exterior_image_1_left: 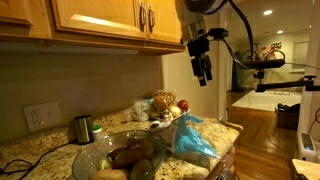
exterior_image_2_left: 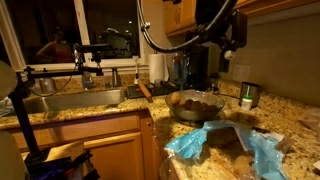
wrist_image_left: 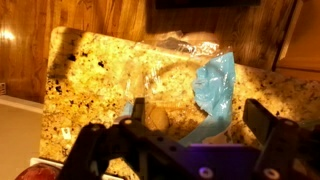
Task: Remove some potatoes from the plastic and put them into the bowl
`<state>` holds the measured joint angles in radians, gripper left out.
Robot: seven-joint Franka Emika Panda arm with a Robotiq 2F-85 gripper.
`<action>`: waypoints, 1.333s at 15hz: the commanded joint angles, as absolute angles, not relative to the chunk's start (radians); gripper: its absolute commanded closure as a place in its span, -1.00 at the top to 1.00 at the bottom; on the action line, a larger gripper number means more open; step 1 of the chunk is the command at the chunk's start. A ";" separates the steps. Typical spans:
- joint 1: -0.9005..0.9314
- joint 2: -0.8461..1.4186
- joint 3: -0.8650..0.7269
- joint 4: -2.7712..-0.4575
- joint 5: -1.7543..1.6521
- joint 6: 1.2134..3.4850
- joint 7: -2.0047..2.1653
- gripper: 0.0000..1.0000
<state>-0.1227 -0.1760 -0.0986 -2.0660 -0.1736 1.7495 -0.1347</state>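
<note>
The gripper is seen released, its jaws spread wide and nothing held between them. In the wrist view the two dark fingers are framed at either side of the lower edge, well apart, with only open air between. The gripper is hung high and pointed downward, well clear of everything beneath it.

Below it, the plastic bag is laid on the speckled stone counter. Its blue part is seen nearest the gap between the fingers, and the clear crinkled part is spread out beyond. A pale tan lump is glimpsed through the clear film beside the blue; whether it is a potato cannot be told for sure.

Lower than the gripper and off to one side, just beside the bag, the bowl is stood on the counter. Whether bag and bowl touch cannot be told. Several potatoes are already lying inside it.

Further out, a pile of red and pale produce is heaped against the wall behind the bag, and a small metal cup is set past the bowl. Wooden cabinets are fixed at the gripper's height and above. Farthest from the gripper, a sink is shown in an exterior view
</note>
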 commanded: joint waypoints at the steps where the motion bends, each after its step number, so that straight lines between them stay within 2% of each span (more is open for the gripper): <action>1: -0.128 -0.176 -0.122 -2.122 -0.197 1.835 -0.142 1.00; 13: -0.132 -0.117 -0.128 -2.102 -0.190 1.822 -0.136 1.00; 20: -0.142 -0.032 -0.147 -2.125 -0.200 1.922 -0.168 1.00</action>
